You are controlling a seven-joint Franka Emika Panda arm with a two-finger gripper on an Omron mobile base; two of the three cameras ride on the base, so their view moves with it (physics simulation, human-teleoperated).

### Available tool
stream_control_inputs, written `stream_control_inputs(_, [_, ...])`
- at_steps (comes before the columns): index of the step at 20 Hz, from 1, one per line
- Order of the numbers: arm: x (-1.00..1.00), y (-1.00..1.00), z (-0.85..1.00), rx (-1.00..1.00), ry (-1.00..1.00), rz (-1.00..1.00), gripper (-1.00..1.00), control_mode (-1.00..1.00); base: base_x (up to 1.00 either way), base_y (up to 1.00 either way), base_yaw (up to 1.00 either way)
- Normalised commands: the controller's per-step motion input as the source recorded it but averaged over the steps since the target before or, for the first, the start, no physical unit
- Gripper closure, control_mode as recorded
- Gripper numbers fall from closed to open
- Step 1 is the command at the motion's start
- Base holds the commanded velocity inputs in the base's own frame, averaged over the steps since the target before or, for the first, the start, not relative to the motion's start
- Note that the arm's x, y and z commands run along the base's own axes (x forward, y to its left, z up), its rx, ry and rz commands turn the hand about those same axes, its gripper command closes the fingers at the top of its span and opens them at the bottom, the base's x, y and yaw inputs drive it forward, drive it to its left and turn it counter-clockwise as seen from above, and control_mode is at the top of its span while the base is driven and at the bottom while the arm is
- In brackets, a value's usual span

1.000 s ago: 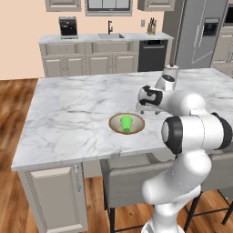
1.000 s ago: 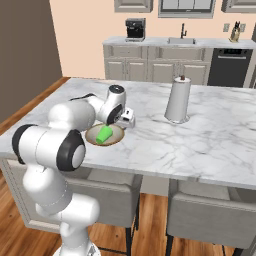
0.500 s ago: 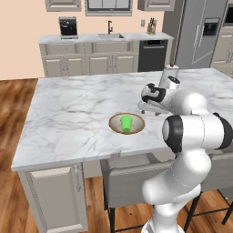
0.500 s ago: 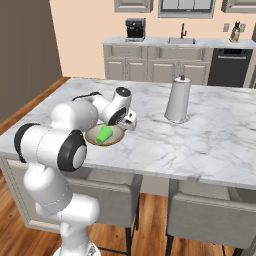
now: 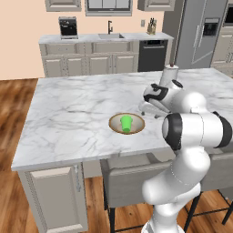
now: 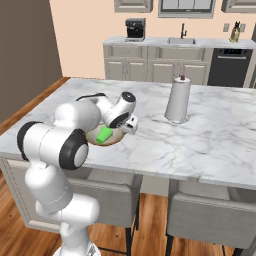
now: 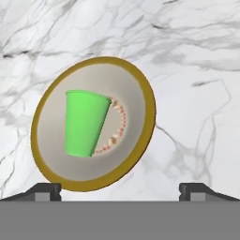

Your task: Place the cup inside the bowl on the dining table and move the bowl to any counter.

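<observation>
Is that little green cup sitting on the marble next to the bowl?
No. The green cup rests inside the bowl, surrounded by its brown rim on the marble dining table.

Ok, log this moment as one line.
cup: inside bowl | bowl: on dining table | gripper: open, beside bowl

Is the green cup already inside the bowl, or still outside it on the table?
Inside. The cup sits within the brown rim of the bowl, on its pale inner surface; the left base view shows the same.

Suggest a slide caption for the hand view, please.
Green cup lying inside the bowl on the marble dining table, open hand above.
</observation>
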Motion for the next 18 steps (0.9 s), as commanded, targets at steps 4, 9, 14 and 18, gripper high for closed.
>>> stream_control_inputs(4, [0.00,0.00,-0.09,0.08,0.00,0.00,-1.00,-1.00,0.00,0.00,0.00])
stream_control_inputs(9, [0.00,0.00,-0.09,0.07,0.00,0.00,-1.00,-1.00,0.00,0.00,0.00])
stream_control_inputs(14, [0.00,0.00,-0.21,0.00,0.00,0.00,-1.00,-1.00,0.00,0.00,0.00])
stream_control_inputs(18, [0.00,0.00,-0.20,0.00,0.00,0.00,-1.00,-1.00,0.00,0.00,0.00])
